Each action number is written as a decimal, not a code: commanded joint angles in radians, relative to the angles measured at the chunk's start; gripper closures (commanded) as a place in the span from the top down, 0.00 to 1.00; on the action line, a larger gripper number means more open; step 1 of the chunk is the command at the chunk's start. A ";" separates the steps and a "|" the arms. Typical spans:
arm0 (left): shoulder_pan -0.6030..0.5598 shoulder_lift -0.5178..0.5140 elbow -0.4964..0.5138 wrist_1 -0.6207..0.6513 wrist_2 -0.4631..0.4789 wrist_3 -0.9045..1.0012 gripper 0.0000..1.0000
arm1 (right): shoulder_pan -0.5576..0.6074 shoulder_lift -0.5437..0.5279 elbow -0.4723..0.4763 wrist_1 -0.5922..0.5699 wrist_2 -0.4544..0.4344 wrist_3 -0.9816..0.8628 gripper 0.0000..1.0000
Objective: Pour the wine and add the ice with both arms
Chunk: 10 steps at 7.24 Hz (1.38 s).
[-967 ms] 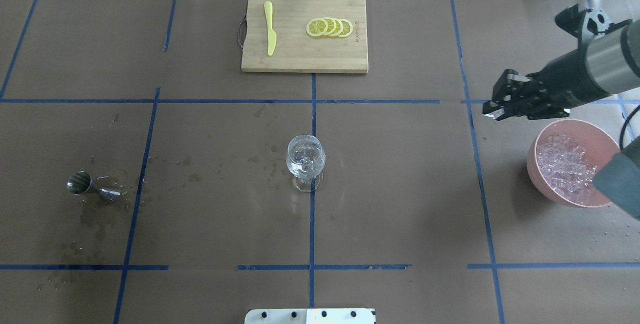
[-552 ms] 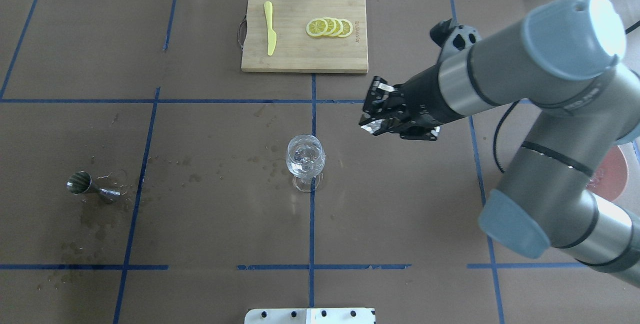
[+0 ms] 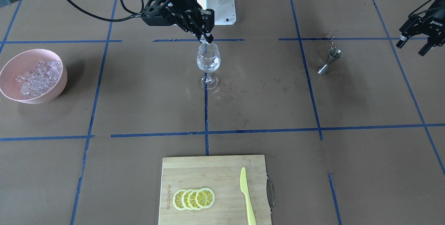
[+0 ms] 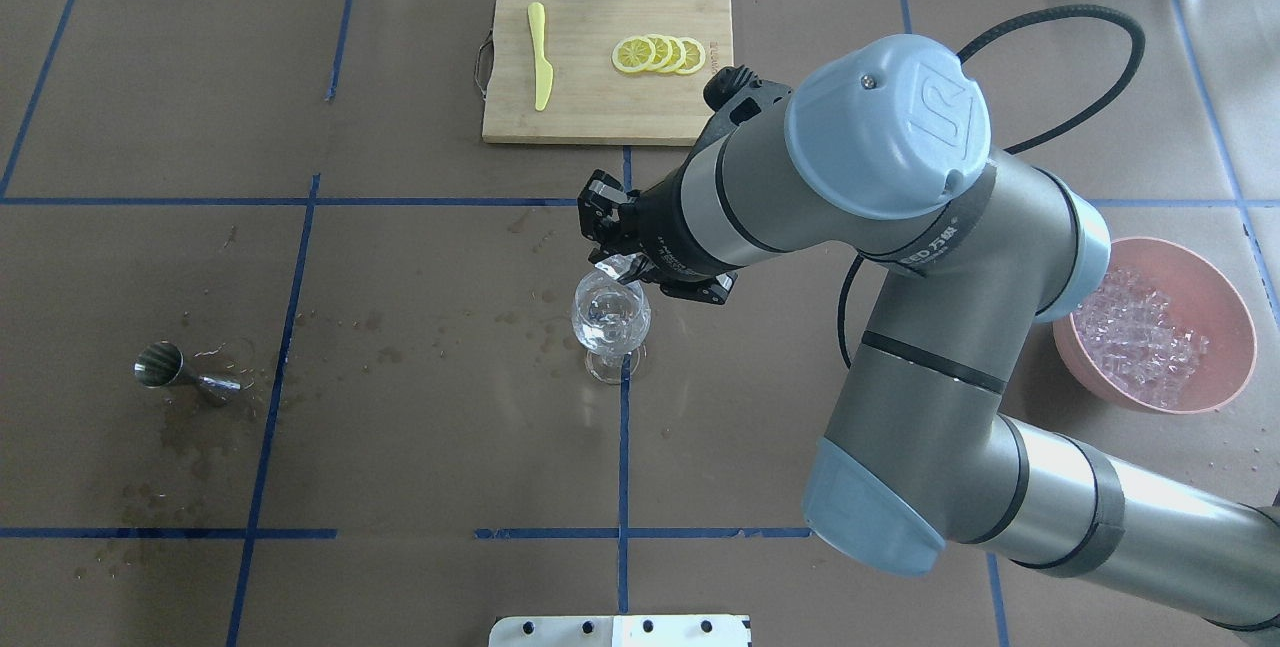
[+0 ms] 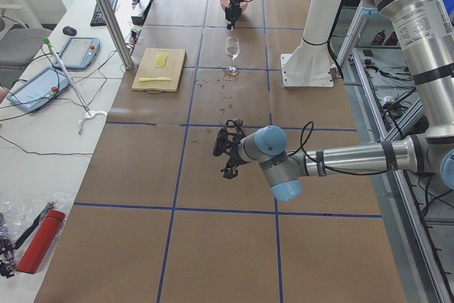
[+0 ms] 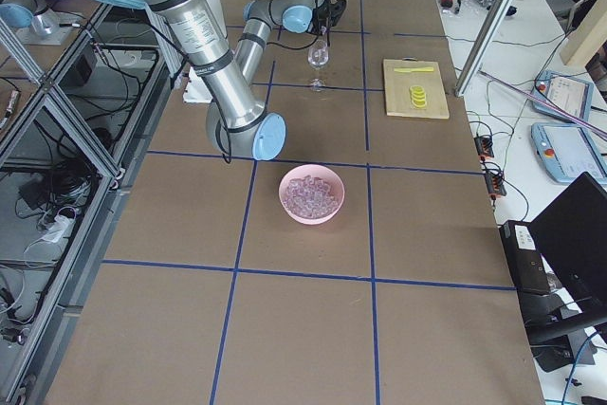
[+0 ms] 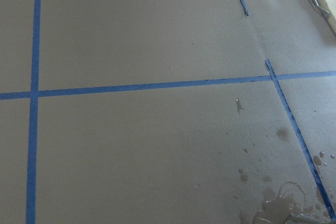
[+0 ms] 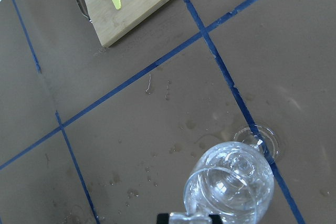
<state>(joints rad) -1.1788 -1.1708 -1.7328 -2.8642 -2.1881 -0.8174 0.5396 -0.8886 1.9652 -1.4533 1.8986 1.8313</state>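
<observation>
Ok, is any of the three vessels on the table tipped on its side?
No: the small metal jigger, the wine glass and the pink bowl stand upright.

A: The desk (image 4: 430,427) looks papered, matt brown; its blue tape lines (image 4: 450,201) are a little glossier.
B: The wine glass (image 4: 610,317) is clear and shiny. The ice (image 4: 1135,337) is glassy too, in a dull pink, plastic-looking bowl (image 4: 1215,297).
A: And the jigger (image 4: 190,377)?
B: Polished metal. The cutting board (image 4: 600,97) is pale, grained wood; the knife (image 4: 540,57) is smooth yellow plastic.
</observation>
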 commanded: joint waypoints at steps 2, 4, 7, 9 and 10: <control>0.001 -0.001 0.001 -0.001 0.001 0.000 1.00 | -0.033 -0.003 -0.017 -0.001 -0.025 0.002 0.00; -0.001 0.000 -0.001 -0.003 0.002 0.000 1.00 | -0.033 0.000 -0.025 -0.001 -0.030 0.000 0.00; -0.001 0.000 -0.001 -0.003 0.002 0.000 1.00 | -0.033 0.004 -0.049 0.001 -0.032 -0.001 0.65; -0.001 0.000 -0.001 -0.003 0.002 0.000 1.00 | -0.029 0.019 -0.065 -0.002 -0.032 -0.001 1.00; -0.001 0.002 0.001 -0.003 0.002 0.001 1.00 | -0.012 0.017 -0.058 -0.004 -0.024 -0.004 1.00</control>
<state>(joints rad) -1.1796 -1.1699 -1.7331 -2.8670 -2.1859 -0.8173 0.5136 -0.8719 1.9047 -1.4554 1.8685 1.8293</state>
